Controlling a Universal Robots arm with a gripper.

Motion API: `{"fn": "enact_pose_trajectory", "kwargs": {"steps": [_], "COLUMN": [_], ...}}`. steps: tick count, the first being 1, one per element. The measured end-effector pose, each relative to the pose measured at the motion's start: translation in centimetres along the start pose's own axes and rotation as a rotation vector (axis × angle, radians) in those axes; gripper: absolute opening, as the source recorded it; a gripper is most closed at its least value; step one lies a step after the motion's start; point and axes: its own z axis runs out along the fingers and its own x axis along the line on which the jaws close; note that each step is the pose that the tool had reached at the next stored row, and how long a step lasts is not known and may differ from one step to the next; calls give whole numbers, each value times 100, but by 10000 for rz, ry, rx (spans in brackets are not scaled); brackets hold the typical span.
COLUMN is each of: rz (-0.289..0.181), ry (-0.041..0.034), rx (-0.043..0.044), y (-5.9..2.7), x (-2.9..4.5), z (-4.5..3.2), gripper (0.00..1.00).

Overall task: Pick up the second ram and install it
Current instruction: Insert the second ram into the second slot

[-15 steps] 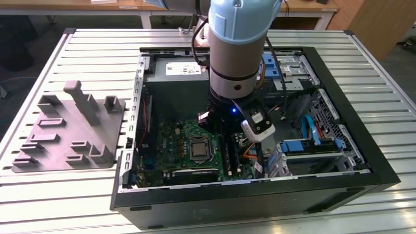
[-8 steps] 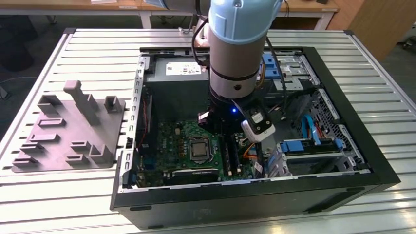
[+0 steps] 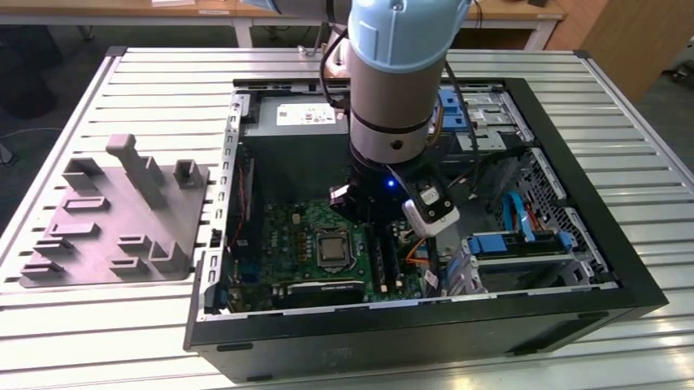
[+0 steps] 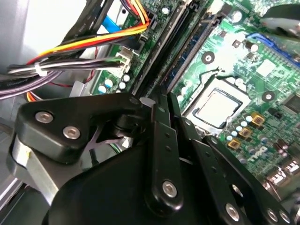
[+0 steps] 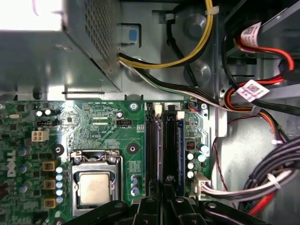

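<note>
Second ram [image 5: 168, 150] edge-on at memory slots [image 5: 152, 150] in first wrist view, claw [image 5: 164, 190] clamped on it, exterior view shows case [image 3: 434, 333]

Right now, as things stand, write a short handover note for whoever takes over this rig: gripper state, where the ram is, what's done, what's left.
Gripper: down inside the computer case, over the memory slots beside the CPU socket. It is shut.
Second ram: seemingly the dark strip in line with the gripper, lying along a slot.
Done: the ram is at the slots.
Left: seating not confirmed.
</note>
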Motion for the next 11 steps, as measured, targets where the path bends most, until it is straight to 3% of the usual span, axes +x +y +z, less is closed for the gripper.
{"fn": "enact_pose_trajectory", "kwargs": {"steps": [11], "rz": [0], "ry": [0], "rx": [2], "y": [-1], "x": [-1], "z": [-25], "gripper": [18]}}
